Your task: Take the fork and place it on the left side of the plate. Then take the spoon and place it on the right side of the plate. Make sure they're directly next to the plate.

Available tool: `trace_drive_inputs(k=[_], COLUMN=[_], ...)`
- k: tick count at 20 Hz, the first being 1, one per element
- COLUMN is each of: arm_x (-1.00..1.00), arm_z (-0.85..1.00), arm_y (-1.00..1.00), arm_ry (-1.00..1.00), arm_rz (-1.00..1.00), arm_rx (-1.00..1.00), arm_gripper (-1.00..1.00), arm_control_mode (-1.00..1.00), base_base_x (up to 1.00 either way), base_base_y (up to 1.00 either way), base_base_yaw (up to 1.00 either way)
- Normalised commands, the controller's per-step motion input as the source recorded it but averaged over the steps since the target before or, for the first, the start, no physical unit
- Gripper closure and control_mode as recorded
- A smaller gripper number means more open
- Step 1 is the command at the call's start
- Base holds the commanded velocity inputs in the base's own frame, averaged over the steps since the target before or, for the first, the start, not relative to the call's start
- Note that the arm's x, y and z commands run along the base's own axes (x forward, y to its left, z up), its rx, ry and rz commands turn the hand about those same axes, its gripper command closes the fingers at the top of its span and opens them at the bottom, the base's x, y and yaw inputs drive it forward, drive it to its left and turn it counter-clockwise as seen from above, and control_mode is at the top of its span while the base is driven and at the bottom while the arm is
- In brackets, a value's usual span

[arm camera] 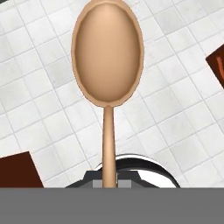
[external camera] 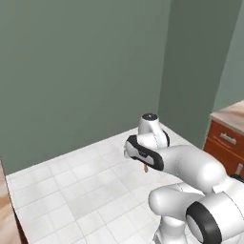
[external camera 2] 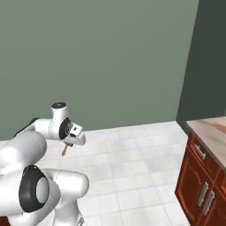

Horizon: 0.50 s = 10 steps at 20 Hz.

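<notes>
My gripper (arm camera: 109,181) is shut on the thin handle of the tan-brown spoon (arm camera: 107,52). The spoon's oval bowl points away from the hand, over the white floor tiles. From the left base camera, the spoon (external camera: 144,167) pokes down below the hand as a short brown tip. From the right base camera, the spoon (external camera 2: 65,150) hangs under the gripper (external camera 2: 68,144), which is held up in the air in front of the arm. The fork and the plate are out of view.
A red-brown cabinet (external camera 2: 201,181) with a pale counter top (external camera 2: 212,132) stands on the right, also seen as the cabinet (external camera: 228,140). A green wall (external camera: 81,66) closes the back. White tiled floor (external camera: 81,190) spreads below the hand.
</notes>
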Motion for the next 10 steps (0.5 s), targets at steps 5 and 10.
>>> trace_drive_inputs(k=[5, 10], arm_x=[0.00, 0.00], arm_z=[0.00, 0.00], arm_y=[0.00, 0.00], arm_ry=[0.00, 0.00], arm_rz=[0.00, 0.00], arm_rx=[0.00, 0.00], arm_gripper=[1.00, 1.00], arm_control_mode=[1.00, 1.00], base_base_x=[0.77, 0.79], base_base_y=[-0.07, -0.07], base_base_yaw=[0.31, 0.29])
